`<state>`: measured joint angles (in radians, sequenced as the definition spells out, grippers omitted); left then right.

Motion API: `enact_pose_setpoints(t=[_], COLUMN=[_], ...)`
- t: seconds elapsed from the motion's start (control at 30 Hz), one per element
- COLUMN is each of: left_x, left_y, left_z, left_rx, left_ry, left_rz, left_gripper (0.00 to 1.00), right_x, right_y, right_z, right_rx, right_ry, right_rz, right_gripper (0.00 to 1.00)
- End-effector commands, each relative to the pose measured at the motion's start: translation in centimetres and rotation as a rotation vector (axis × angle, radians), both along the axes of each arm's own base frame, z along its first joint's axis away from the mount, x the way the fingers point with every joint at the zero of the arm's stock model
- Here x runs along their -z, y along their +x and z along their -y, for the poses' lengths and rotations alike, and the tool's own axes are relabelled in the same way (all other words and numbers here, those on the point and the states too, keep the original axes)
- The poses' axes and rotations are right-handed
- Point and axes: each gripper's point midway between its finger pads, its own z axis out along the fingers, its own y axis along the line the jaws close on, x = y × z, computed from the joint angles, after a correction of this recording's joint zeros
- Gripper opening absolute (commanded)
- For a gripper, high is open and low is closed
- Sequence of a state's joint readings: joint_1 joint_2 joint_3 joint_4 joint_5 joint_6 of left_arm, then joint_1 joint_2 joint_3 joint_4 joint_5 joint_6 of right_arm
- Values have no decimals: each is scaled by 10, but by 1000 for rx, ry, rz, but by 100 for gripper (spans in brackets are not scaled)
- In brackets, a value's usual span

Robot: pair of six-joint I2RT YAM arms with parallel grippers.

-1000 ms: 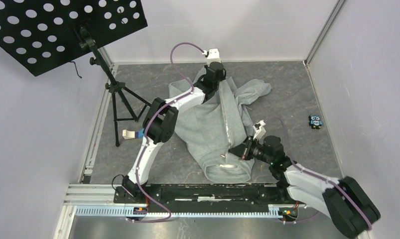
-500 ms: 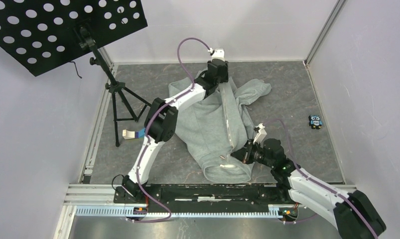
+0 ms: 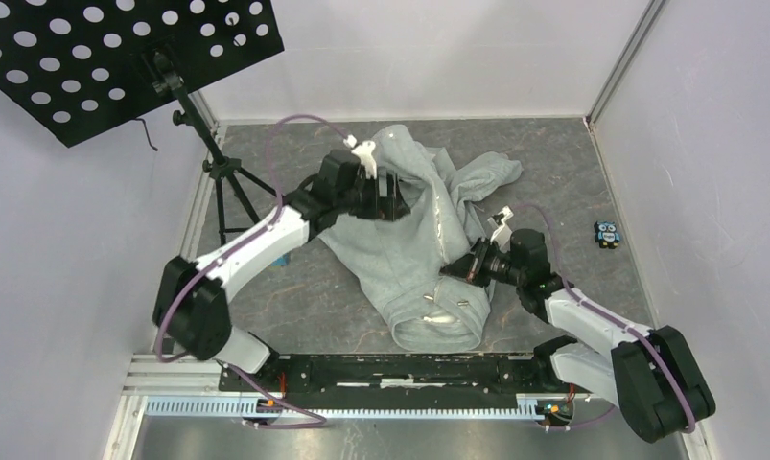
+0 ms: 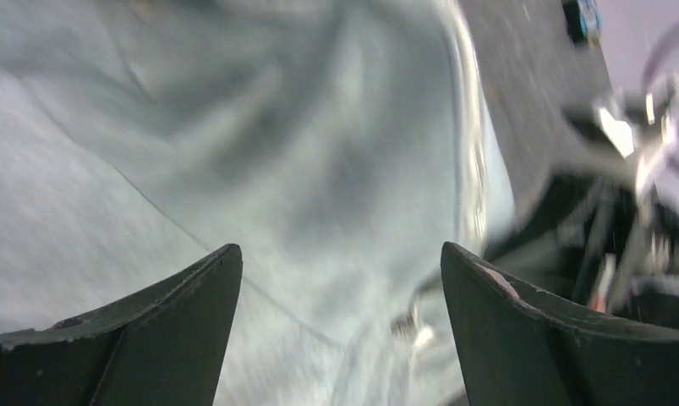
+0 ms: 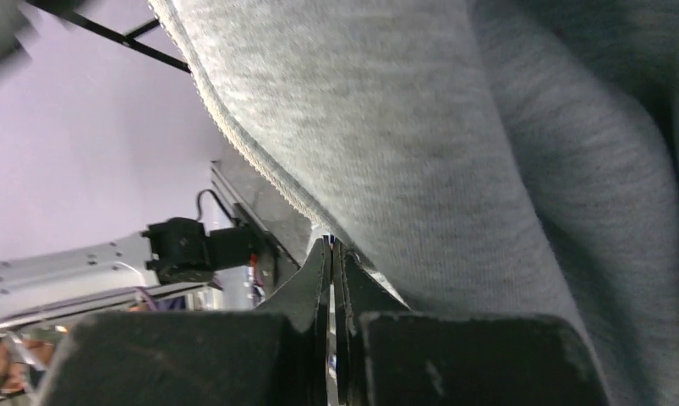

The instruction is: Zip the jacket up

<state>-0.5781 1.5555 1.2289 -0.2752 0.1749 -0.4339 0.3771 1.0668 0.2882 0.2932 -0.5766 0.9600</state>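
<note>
Zipping in progress: A large light grey fleece-like jacket (image 3: 400,259) is shown spread on the dark mottled tabletop (image 3: 553,163). It lies between the two arms and reaches from the far side toward their bases.

Front closure: A pale zipper strip (image 3: 445,225) is seen running lengthwise down the garment. How far it has been closed cannot be made out from overhead.

Right gripper (image 3: 448,271): The fingers are pressed together at the lower part of the zipper strip and appear to be clamped on a thin piece of it. Whether the zipper pull itself is caught cannot be told. In the right wrist view the fabric is draped above the fingertips, so the strip is judged to be lifted. The hold is judged to be there to anchor that end and keep the strip taut.

Left gripper (image 3: 400,199): The fingers are spread wide with nothing between them. The gripper is held high over the upper left of the jacket and aimed across it toward the strip. The stance is judged to be a readying for a grasp on the cloth.

Blur: The left wrist view is smeared, so fine detail of the strip is lost.

Surroundings: A black perforated music stand (image 3: 122,57) is placed far left. A small blue owl figure (image 3: 606,233) is set well apart on the right.
</note>
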Motion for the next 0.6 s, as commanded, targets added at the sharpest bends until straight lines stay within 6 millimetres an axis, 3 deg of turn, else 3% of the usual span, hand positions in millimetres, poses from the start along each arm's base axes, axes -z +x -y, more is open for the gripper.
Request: enact_pose_setpoints(t=[0.0, 0.13, 0.2, 0.33, 0.57], left_x=[12, 47, 62, 83, 103], left_y=[-99, -165, -180, -172, -171], left_z=[30, 44, 50, 40, 49], left_rx=[306, 460, 502, 462, 458], left_ry=[-68, 105, 152, 337, 534], left_rz=[-43, 49, 97, 222, 337], left_gripper=[93, 95, 96, 96, 98], right_x=[-31, -25, -25, -28, -31], right_y=[15, 12, 11, 15, 14], right_z=[-2, -3, -3, 1, 1], right_rx=[24, -12, -21, -6, -13], right_ry=[113, 161, 164, 158, 157], right_rz=[-69, -168, -167, -135, -118], right_gripper=[0, 0, 0, 0, 0])
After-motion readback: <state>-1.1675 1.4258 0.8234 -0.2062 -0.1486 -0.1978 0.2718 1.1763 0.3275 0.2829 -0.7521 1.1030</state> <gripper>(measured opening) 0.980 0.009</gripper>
